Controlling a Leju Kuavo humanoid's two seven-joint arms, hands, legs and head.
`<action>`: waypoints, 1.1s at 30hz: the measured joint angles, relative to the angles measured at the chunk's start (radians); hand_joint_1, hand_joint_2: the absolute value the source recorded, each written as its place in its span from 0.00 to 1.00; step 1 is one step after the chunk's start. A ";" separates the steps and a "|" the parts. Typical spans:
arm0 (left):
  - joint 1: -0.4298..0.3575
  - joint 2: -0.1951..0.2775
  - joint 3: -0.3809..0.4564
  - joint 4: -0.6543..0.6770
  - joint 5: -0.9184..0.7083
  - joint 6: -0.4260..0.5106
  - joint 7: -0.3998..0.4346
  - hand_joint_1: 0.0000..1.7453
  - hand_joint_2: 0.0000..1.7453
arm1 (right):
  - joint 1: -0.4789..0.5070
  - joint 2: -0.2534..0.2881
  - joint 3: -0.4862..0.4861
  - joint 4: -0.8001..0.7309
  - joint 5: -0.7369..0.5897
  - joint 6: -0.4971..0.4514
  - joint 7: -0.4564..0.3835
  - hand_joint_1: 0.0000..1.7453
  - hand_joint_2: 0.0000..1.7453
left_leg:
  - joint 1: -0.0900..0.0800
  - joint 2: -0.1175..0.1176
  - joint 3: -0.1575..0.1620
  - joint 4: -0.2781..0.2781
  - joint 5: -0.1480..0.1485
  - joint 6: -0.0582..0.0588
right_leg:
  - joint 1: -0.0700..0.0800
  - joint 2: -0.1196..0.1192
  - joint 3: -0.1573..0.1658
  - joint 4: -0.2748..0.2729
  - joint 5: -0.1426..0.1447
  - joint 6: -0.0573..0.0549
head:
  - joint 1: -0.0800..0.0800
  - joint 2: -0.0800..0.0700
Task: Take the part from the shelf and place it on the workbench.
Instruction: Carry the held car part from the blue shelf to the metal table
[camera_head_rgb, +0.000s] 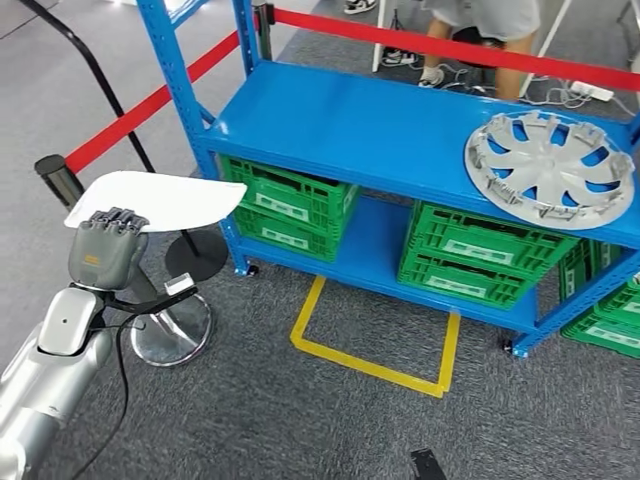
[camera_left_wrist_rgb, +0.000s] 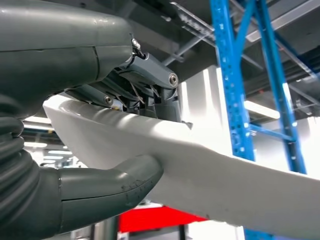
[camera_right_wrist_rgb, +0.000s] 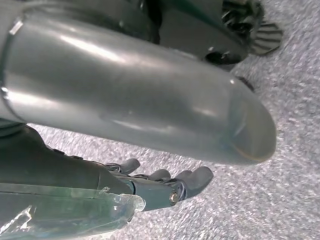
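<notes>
My left hand (camera_head_rgb: 106, 247) grips a flat white part (camera_head_rgb: 151, 199) by its near edge and holds it level above the carpet, left of the blue shelf (camera_head_rgb: 362, 125). In the left wrist view the thumb (camera_left_wrist_rgb: 113, 186) lies on one face of the white part (camera_left_wrist_rgb: 226, 185) and the fingers (camera_left_wrist_rgb: 151, 90) on the other. A silver hubcap (camera_head_rgb: 549, 167) lies on the shelf's upper board at the right. My right hand (camera_right_wrist_rgb: 170, 184) hangs over the grey carpet with its fingers stretched out and nothing in them.
Green crates (camera_head_rgb: 290, 207) stand on the shelf's lower board. A red barrier tape (camera_head_rgb: 140, 110) runs from a silver post (camera_head_rgb: 56, 178) with a chrome base (camera_head_rgb: 172, 330) under the white part. A yellow floor outline (camera_head_rgb: 373, 360) marks the carpet. A person's legs (camera_head_rgb: 483, 45) stand behind the shelf.
</notes>
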 joint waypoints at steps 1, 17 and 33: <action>0.002 0.001 0.001 0.000 0.000 0.000 0.000 0.71 1.00 | -0.001 0.001 0.000 0.000 -0.001 0.000 0.000 0.00 0.00 | 0.003 -0.008 -0.006 -0.001 0.004 -0.007 | -0.001 -0.012 0.000 -0.003 0.004 -0.003 | 0.000 0.000; 0.001 0.000 0.006 -0.002 0.010 -0.004 0.000 0.71 1.00 | 0.000 0.002 0.000 0.000 -0.009 0.000 0.001 0.00 0.00 | -0.012 0.179 0.032 -0.012 -0.022 0.003 | 0.009 -0.195 -0.016 -0.005 0.014 0.010 | -0.014 0.000; 0.002 -0.002 0.006 -0.002 0.017 -0.008 0.000 0.71 1.00 | 0.004 0.002 0.000 0.000 -0.011 -0.002 0.002 0.00 0.00 | 0.003 0.027 -0.019 0.005 0.010 -0.021 | -0.007 -0.035 -0.014 0.010 0.011 -0.003 | -0.008 0.000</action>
